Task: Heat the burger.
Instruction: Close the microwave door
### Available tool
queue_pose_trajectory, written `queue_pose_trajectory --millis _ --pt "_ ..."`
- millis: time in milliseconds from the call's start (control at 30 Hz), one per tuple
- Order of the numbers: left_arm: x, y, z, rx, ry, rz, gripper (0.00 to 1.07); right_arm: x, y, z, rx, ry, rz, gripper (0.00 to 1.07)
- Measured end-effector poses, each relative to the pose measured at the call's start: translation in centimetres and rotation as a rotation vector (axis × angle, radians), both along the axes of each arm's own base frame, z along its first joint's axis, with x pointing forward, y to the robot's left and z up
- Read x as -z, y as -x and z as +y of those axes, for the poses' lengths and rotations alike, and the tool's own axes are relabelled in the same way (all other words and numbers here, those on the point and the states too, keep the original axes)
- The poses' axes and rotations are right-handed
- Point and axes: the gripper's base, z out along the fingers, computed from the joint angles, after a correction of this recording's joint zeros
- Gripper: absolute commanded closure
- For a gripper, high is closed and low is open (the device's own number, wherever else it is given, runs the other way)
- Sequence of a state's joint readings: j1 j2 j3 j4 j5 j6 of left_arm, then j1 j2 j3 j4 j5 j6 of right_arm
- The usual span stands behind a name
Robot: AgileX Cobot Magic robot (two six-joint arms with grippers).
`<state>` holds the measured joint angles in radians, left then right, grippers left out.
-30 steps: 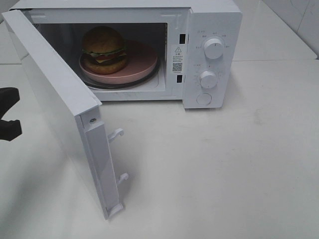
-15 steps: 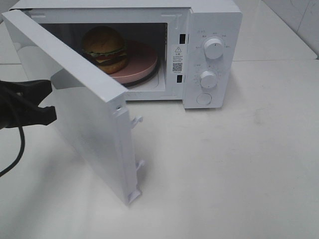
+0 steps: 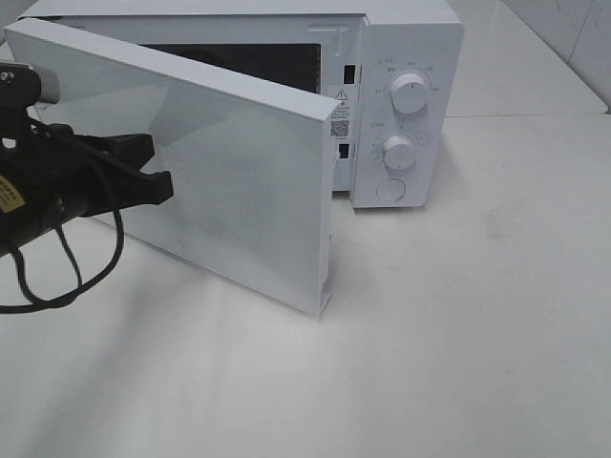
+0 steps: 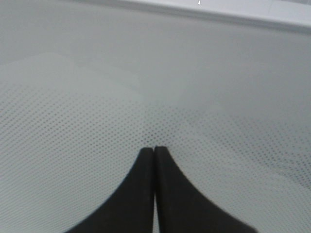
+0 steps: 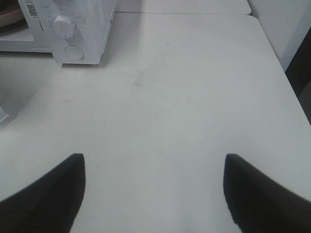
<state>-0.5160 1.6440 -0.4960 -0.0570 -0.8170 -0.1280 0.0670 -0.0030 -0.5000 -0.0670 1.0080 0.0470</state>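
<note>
The burger is hidden behind the white microwave door (image 3: 239, 191), which stands partly open, swung most of the way toward the oven (image 3: 406, 38). My left gripper (image 3: 158, 169) is shut, its tips pressed against the door's outer face. In the left wrist view the shut fingertips (image 4: 154, 150) touch the door's dotted window (image 4: 73, 145). My right gripper (image 5: 154, 165) is open and empty, low over the bare table, away from the microwave (image 5: 73, 29). It does not show in the exterior view.
The microwave's panel has two knobs (image 3: 410, 93) (image 3: 398, 151) and a round button (image 3: 389, 189). The white table (image 3: 458, 334) stretches in front and to the right. A brownish-pink sliver (image 5: 7, 17) shows inside the oven in the right wrist view.
The door has swung from wide open to nearly closed, with my left gripper moving right against it. The burger and pink plate have gone out of sight behind the door.
</note>
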Motion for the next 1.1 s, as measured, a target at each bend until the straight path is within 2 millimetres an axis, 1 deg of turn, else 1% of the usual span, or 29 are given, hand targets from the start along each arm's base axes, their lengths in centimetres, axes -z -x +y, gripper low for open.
queue_pose_trajectory --millis 33,100,133,233,300,367,400,500,567,600,633,700,733,767,800,833,900,967,1000,1100 --pt "-0.1 -0.5 -0.7 0.006 0.01 -0.005 1.07 0.0 0.0 0.0 0.0 0.0 0.0 0.31" --pt "0.0 -0.8 -1.1 0.007 0.011 -0.006 1.07 0.0 0.0 0.0 0.0 0.0 0.0 0.31" --pt "-0.1 -1.3 -1.8 0.007 0.023 -0.008 1.07 0.0 0.0 0.0 0.0 0.0 0.0 0.31" --pt "0.0 -1.5 -2.1 0.008 0.026 -0.009 1.07 0.0 0.0 0.0 0.0 0.0 0.0 0.31" --pt "-0.2 -2.5 -3.8 0.004 0.026 -0.034 1.07 0.0 0.0 0.0 0.0 0.0 0.0 0.31" --pt "-0.4 -2.8 -4.2 -0.003 0.028 -0.042 1.07 0.0 0.0 0.0 0.0 0.0 0.0 0.31" --pt "-0.4 -3.3 -5.0 -0.016 0.024 -0.047 1.07 0.0 0.0 0.0 0.0 0.0 0.0 0.31" --pt "-0.4 -3.5 -5.4 -0.02 0.017 -0.046 1.07 0.0 0.0 0.0 0.0 0.0 0.0 0.31" --pt "-0.4 -4.5 -6.9 -0.04 0.01 -0.049 1.07 0.0 0.0 0.0 0.0 0.0 0.0 0.31" --pt "-0.4 -4.5 -6.9 -0.04 0.01 -0.049 1.07 0.0 0.0 0.0 0.0 0.0 0.0 0.31" --pt "-0.5 -5.1 -7.5 -0.041 0.013 -0.061 1.07 0.0 0.0 0.0 0.0 0.0 0.0 0.31" --pt "-0.5 -5.3 -7.8 -0.039 0.011 -0.066 1.07 0.0 0.0 0.0 0.0 0.0 0.0 0.31" --pt "-0.5 -5.8 -8.3 -0.037 0.011 -0.067 1.07 0.0 0.0 0.0 0.0 0.0 0.0 0.31" --pt "-0.5 -5.8 -8.3 -0.037 0.011 -0.067 1.07 0.0 0.0 0.0 0.0 0.0 0.0 0.31" --pt "-0.4 -6.2 -8.7 -0.034 0.006 -0.06 1.07 0.0 0.0 0.0 0.0 0.0 0.0 0.31" --pt "-0.4 -6.2 -8.7 -0.034 0.006 -0.06 1.07 0.0 0.0 0.0 0.0 0.0 0.0 0.31" --pt "-0.2 -6.5 -9.5 -0.014 -0.003 -0.05 1.07 0.0 0.0 0.0 0.0 0.0 0.0 0.31" --pt "-0.1 -6.5 -9.7 -0.008 -0.008 -0.042 1.07 0.0 0.0 0.0 0.0 0.0 0.0 0.31" --pt "0.0 -6.7 -10.2 0.002 -0.013 -0.031 1.07 0.0 0.0 0.0 0.0 0.0 0.0 0.31" --pt "0.0 -7.1 -10.5 0.005 -0.014 -0.032 1.07 0.0 0.0 0.0 0.0 0.0 0.0 0.31"
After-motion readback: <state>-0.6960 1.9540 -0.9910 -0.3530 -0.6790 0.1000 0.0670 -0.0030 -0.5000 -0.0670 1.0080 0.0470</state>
